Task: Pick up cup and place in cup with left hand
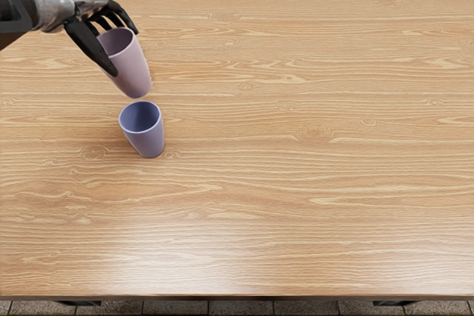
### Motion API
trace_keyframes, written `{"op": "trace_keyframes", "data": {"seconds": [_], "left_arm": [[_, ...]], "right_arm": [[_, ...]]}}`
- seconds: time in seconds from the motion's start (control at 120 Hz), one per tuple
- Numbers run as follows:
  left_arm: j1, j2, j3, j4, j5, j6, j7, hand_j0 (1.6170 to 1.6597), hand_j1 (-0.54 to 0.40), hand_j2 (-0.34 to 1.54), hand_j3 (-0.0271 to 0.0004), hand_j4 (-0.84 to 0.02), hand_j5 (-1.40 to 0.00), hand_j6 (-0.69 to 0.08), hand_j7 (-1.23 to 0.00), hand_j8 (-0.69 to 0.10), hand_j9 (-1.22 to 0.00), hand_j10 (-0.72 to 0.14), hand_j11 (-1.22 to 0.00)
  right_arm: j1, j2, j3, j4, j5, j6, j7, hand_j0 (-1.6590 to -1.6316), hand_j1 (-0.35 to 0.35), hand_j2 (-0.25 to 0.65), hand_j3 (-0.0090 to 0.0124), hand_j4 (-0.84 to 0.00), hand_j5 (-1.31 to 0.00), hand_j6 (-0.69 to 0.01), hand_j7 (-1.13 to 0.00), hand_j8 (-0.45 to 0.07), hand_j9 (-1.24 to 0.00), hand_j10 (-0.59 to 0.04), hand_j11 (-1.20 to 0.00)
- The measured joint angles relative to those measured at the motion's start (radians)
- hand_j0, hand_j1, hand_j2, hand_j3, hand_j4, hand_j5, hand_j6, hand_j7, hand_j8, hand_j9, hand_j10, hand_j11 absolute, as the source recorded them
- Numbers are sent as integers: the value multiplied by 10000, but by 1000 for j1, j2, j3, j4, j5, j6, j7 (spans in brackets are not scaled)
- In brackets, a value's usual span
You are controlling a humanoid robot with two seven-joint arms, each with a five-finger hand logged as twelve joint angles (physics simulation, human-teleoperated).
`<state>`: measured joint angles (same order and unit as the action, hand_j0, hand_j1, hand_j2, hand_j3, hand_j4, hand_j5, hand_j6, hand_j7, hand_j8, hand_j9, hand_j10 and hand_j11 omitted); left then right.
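- The left robot hand (124,51), silver and black, reaches in from the left edge; it pinches the tall, tapered, pale pink, smooth-looking cup (133,72) between its black thumb and fingers; the thumb lies along the cup's near side, the other fingers at the far side of its rim
- The pink cup is in the robot hand's grasp, roughly upright, mouth up; its lower part extends below the fingers
- The tapered, lavender-blue cup (150,140) stands upright on the wood-grained desk (311,183); it is near the pink cup, on the side towards the desk's front edge; the pink cup is outside it
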<state>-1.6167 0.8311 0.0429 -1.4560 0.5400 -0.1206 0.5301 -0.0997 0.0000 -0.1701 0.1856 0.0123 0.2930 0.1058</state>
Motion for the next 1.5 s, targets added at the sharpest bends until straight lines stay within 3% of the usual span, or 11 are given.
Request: {"op": "trace_keyframes", "data": {"seconds": [0.3, 0.608, 1.5], "left_arm": [[2, 72, -24, -53, -8, -47, 1, 16533, -652, 623, 0, -4554, -7229, -3108, -7166, -3034, -6978, -4556, -7079], [2, 72, -28, -79, -11, -98, 0, 16533, -729, 663, 0, -4518, -7239, -3046, -7156, -2988, -6958, -4505, -7094], [25, 90, -16, -116, 5, -49, -4, 16529, -651, 531, 0, -4541, -7276, -3015, -7326, -2961, -7130, -4470, -7242]], "right_arm": [[0, 0, 0, 0, 0, 0, 0, -16581, -3352, -25, 0, -112, -148, -110, -149, -111, -149, -112, -149], [0, 0, 0, 0, 0, 0, 0, -16581, -3352, -25, 0, -112, -148, -110, -149, -111, -149, -112, -149], [0, 0, 0, 0, 0, 0, 0, -16581, -3352, -24, 0, -112, -148, -111, -149, -112, -149, -112, -149]]}}
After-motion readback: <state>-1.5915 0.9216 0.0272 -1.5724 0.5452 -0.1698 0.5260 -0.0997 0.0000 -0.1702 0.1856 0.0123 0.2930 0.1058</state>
